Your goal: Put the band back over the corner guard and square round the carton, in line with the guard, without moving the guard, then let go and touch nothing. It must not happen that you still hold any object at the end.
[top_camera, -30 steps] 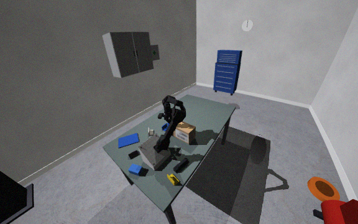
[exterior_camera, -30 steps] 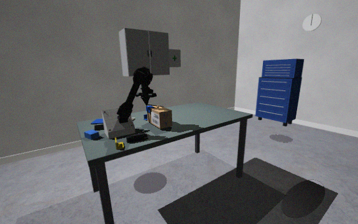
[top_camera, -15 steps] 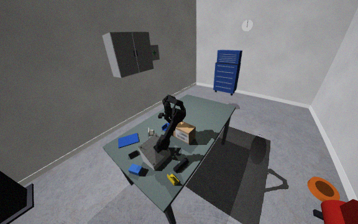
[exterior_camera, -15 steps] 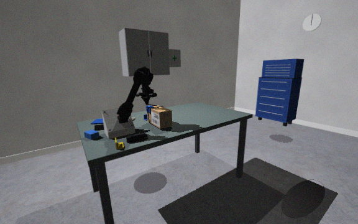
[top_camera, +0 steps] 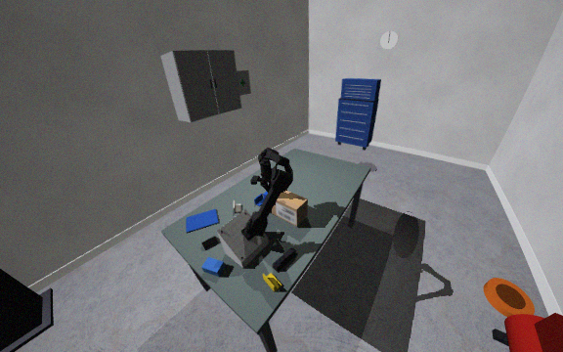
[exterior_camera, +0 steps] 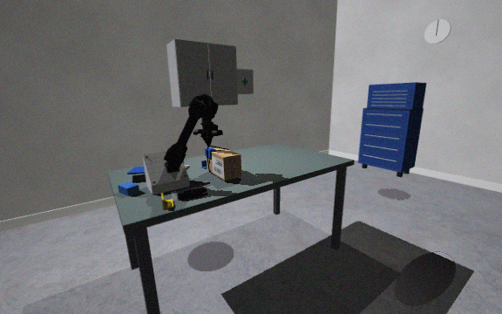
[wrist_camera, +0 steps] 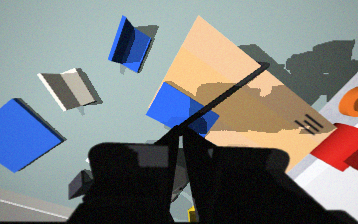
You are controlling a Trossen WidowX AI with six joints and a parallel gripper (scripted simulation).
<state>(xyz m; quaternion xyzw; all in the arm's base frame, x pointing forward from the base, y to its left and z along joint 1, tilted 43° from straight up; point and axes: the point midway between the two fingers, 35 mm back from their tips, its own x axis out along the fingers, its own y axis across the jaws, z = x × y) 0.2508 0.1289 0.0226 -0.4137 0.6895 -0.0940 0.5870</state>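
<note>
The carton (top_camera: 287,213) (exterior_camera: 232,167) (wrist_camera: 195,42) stands on the table with a blue corner guard (exterior_camera: 209,153) (wrist_camera: 167,102) over its top edge near one end. My gripper (exterior_camera: 208,145) (wrist_camera: 180,129) is shut on the black band (wrist_camera: 230,92), just above the edge by the guard. The band runs from the fingertips slantwise across the carton top to the opposite long edge and crosses the guard's inner part. It is not square to the carton. The fingers hide part of the guard and the near carton side. In the top view the arm hides the fingertips.
A blue angle piece (top_camera: 260,199) (exterior_camera: 204,164) (wrist_camera: 130,47) and a pale angle piece (top_camera: 238,208) (wrist_camera: 70,87) lie beside the carton. A blue slab (top_camera: 202,221) (wrist_camera: 20,135), a blue block (top_camera: 213,266) (exterior_camera: 128,188) and a yellow piece (top_camera: 272,282) (exterior_camera: 168,203) lie around the arm's base.
</note>
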